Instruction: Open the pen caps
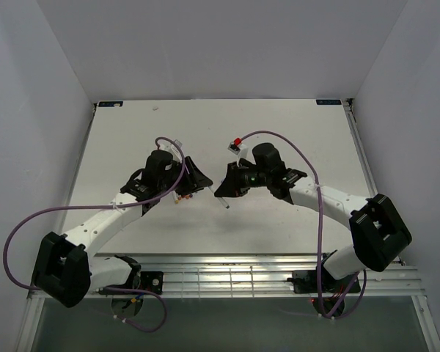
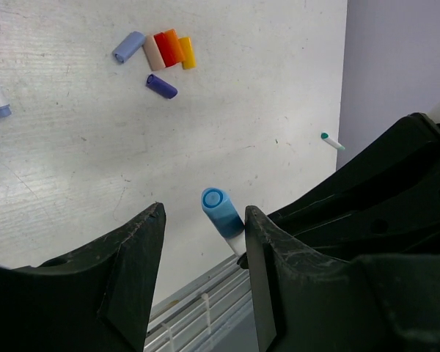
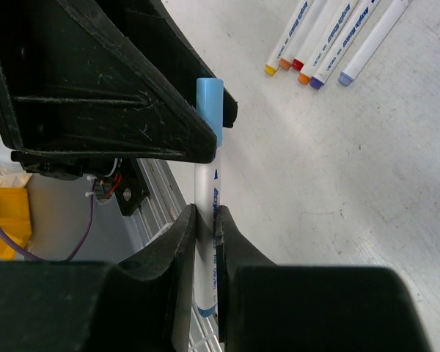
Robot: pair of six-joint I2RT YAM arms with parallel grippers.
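In the overhead view the two wrists crowd together mid-table and hide part of the capped pen, but its white barrel can be seen between and below the gripper tips. The wrist views show more. The right gripper [image 3: 207, 216] is clamped tight on the white barrel of a pen [image 3: 204, 187], and its fingers cover much of the printed barrel. The pen's long axis runs straight out from that gripper. The blue cap [image 3: 210, 106] sits on the far end, pointing away from the right wrist and up against the dark body of the left gripper [image 2: 203, 216], which overlaps one side of the cap. From the left wrist the same cap is seen nearly end-on, its round face turned toward the camera and the barrel behind it mostly hidden. It sits between the left fingers [image 2: 136, 271], which stand apart. The cap is close to one finger and there is a clear gap to the other; whether it touches the nearer finger cannot be told. Farther off on the table [image 2: 242, 88] lie loose caps [image 2: 163, 50] in light blue, pink, red, orange, yellow and purple. A teal-tipped pen [image 2: 332, 141] lies near the table's edge. A row of uncapped pens [image 3: 308, 44] is cut off at the top of the right wrist view.
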